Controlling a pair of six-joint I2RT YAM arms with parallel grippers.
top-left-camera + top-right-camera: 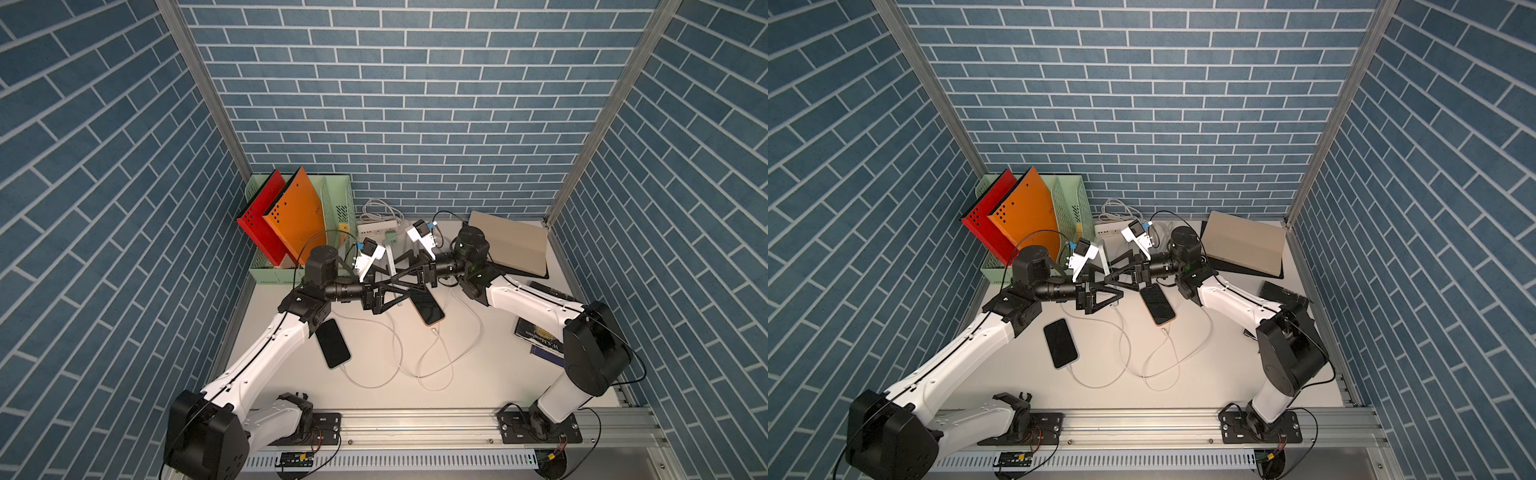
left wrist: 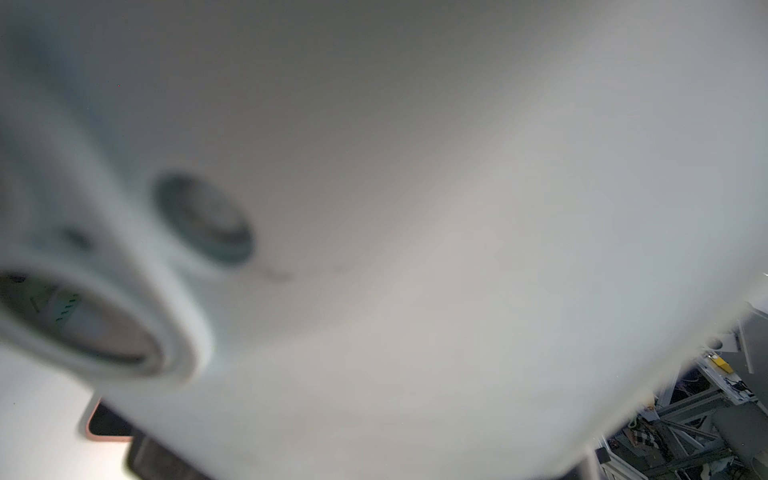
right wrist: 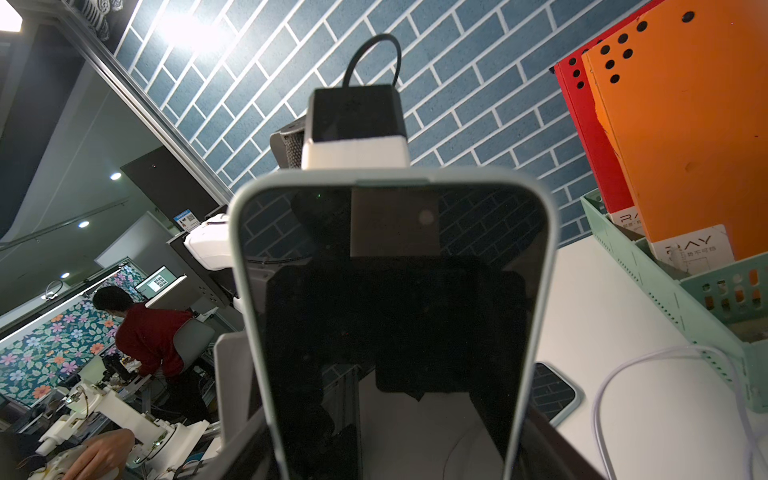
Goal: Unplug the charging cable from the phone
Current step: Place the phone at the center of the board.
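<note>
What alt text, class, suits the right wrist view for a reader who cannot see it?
A phone in a pale green case fills the middle, its dark screen mirroring blue brick. Behind it is a black and white camera block; an orange folder and a red folder stand in a green basket nearby.

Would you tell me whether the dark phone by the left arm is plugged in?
Plugged in: both top views show the white cable entering the dark phone at its near end.

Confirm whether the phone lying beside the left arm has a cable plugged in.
Yes, a white cable plugs into that phone's near end.
</note>
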